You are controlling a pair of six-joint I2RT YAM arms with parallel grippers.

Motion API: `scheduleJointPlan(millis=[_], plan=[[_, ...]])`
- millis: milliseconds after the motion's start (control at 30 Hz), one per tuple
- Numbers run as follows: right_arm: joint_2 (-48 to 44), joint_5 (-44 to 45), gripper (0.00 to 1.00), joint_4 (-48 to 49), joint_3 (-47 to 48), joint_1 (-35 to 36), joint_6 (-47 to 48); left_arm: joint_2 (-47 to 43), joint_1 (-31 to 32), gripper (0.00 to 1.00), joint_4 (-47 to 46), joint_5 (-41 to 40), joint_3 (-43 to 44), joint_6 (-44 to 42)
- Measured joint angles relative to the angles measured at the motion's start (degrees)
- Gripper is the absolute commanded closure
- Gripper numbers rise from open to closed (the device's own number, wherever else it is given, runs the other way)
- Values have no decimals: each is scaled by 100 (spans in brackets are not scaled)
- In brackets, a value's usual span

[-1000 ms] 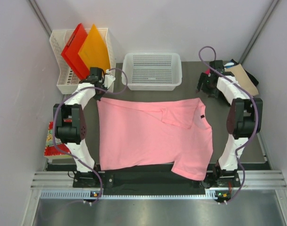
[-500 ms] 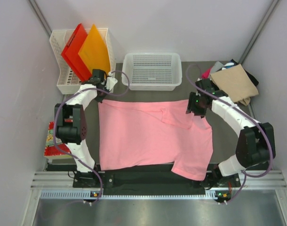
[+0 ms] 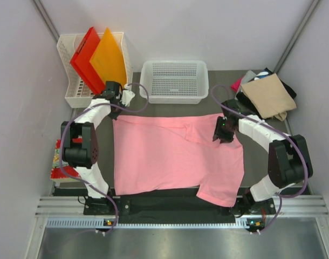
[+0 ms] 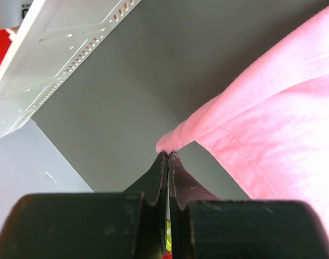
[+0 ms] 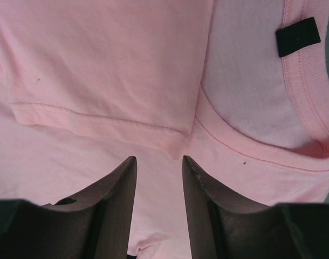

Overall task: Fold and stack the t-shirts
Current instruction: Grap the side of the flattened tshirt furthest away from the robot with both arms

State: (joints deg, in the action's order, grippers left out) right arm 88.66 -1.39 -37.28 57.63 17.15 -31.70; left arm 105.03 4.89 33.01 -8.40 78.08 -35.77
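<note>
Sprawling: one pink t-shirt (image 3: 175, 156)

Pale walls (image 3: 170, 27) all round, dark grey table (image 3: 170, 109) at centre, white mesh basket (image 3: 174, 63) at 12 o'clock, white rack (image 3: 64, 54) at 10 o'clock, metal rail (image 3: 175, 208) at 6 o'clock, soft even light.
</note>
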Motion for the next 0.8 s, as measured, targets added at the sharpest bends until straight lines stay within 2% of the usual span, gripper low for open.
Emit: scheduleJointPlan(millis=[600,767,800], plan=[[260,-13,63,140,-245,92,-157,-120,4,100,0,4,-52,-20],[269,9,68,109,-291,107,-157,-127,9,100,2,4,-52,-22],[273,7,71,120,-291,107,-160,-129,9,100,4,4,-52,-20]])
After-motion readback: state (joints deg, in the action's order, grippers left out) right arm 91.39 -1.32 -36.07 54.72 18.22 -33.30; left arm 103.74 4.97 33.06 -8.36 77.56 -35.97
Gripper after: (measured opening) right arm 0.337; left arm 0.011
